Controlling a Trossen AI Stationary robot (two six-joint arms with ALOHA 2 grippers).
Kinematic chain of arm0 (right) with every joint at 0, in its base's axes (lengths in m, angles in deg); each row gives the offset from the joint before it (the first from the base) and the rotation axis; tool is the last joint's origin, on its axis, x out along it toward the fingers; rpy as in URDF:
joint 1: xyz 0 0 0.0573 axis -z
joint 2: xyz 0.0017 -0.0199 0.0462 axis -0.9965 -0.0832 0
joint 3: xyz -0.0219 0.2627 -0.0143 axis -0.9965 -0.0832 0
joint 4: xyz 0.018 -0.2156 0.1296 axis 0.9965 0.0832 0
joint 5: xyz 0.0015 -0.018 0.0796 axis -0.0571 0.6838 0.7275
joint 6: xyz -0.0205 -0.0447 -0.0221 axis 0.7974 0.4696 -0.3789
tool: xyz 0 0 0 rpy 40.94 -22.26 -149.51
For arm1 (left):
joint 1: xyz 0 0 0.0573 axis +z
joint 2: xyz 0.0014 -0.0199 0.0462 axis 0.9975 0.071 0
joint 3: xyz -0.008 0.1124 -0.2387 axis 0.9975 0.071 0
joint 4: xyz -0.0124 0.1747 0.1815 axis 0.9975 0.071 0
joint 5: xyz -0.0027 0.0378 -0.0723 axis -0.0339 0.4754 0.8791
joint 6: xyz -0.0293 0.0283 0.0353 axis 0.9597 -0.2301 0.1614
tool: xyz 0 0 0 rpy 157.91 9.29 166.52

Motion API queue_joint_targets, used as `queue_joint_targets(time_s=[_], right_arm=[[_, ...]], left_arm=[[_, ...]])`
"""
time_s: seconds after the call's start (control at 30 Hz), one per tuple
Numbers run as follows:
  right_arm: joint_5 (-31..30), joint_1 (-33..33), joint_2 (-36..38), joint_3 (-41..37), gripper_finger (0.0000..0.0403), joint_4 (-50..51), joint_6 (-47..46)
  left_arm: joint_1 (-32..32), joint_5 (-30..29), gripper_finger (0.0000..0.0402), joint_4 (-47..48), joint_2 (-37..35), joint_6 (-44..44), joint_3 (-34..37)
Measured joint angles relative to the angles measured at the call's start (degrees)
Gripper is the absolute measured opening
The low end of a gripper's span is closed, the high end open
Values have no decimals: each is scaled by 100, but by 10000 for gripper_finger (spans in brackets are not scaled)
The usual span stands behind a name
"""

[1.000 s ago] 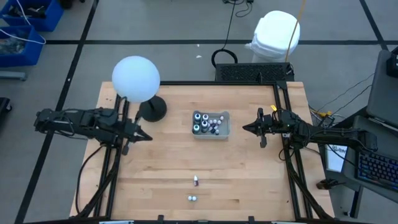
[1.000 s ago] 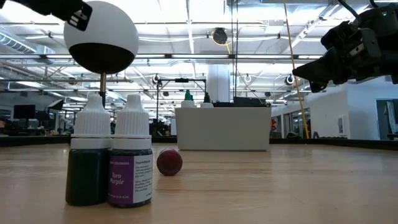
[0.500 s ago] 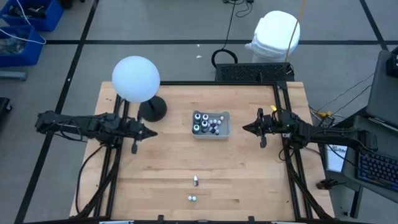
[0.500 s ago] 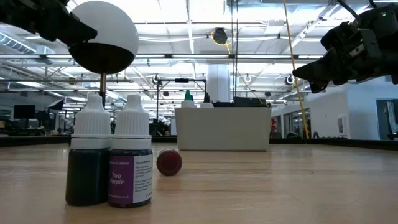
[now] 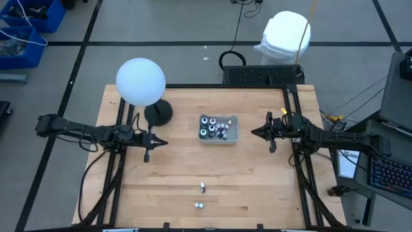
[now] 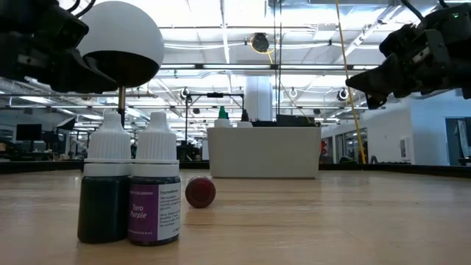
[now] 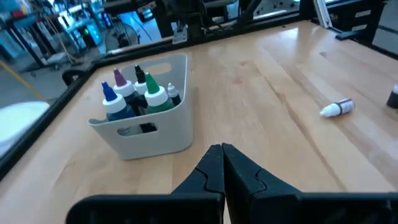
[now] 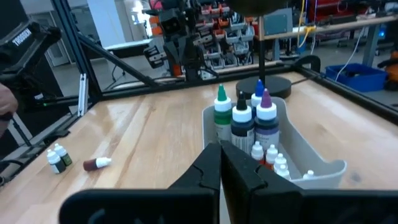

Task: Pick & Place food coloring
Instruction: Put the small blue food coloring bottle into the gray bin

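The food coloring is split up. Several bottles stand in a grey tray [image 5: 218, 129] at the table's middle, with taller colour-capped ones [image 8: 241, 116] left of small white-capped vials [image 8: 272, 155]. Toward the near edge, one small bottle [image 5: 202, 187] lies on its side and two more [image 5: 199, 205] stand upright side by side. My left gripper [image 5: 164, 142] is shut and hovers left of the tray. My right gripper [image 5: 253, 133] is shut and hovers right of it. Both point at the tray with nothing between their fingers.
A white globe lamp [image 5: 140, 81] on a black round base [image 5: 158, 113] stands at the far left, close behind my left arm. Black frame rails [image 5: 293, 103] run along the table's sides. Bare wood lies between the tray and the loose bottles.
My left gripper has come down toward the table and now reaches a little nearer to the tray, still shut. My right gripper has kept still. No bottle has moved.
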State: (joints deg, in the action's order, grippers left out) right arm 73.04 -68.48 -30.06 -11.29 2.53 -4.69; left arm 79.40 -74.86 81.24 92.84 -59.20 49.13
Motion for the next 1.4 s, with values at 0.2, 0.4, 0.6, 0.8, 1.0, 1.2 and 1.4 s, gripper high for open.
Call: queue_joint_targets(time_s=[0.2, 0.4, 0.6, 0.8, 1.0, 1.2, 1.4], right_arm=[[-9, 1, -12, -1, 0, 3, 335], [-15, 1, -13, -2, 0, 41, 320], [-17, 2, -11, -2, 0, 73, 276], [-20, 1, -13, -1, 0, 73, 362], [-22, 1, -11, -1, 0, 185, 381], [-24, 2, -13, -2, 0, 143, 367], [-41, -173, -17, 0, 0, -500, 231]], left_arm=[[0, 10, 1, -227, 0, -296, 214], [0, 194, 1, -177, 0, -139, 313], [0, 184, 1, -172, 0, -148, 509], [0, 202, 4, -265, 0, -325, 516], [0, 205, 7, -491, 0, -601, 516], [3, 159, 4, -639, 0, -599, 516], [7, 158, 30, -663, 0, -467, 516]])
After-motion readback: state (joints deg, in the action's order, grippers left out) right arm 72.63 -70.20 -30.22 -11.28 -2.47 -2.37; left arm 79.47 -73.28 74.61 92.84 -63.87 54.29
